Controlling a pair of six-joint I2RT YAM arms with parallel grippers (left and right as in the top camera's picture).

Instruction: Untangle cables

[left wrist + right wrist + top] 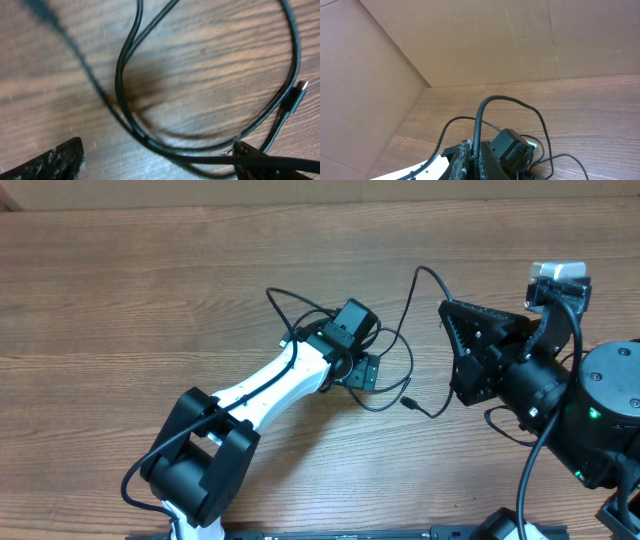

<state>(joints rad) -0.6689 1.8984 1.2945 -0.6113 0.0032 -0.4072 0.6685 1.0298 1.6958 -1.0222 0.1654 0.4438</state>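
Judging by how things lie, we are midway through the separating. The right gripper (471, 154), jaws together, pinches one of the cables (120, 80), which rises out of its fingers in a tall arch. The left gripper (156, 150) hangs low over the middle of the wooden table (130, 290) with its fingers wide apart and nothing clamped. Two strands run side by side between those fingers. Another crosses just at the fingertip at the lower right of the left wrist view, and we cannot tell whether it touches.

The next move, we think, calls for the left gripper to settle on a single strand, not the pair, and close before either arm pulls. Catching both would likely drag the loops tighter.

The cables are thin, glossy and black. They lie in loose overlapping loops near the table's centre, between the two arms, rather than in a hard knot. One plug end (296, 96), dark with a pale tip, lies free on the wood beside the outer loop.
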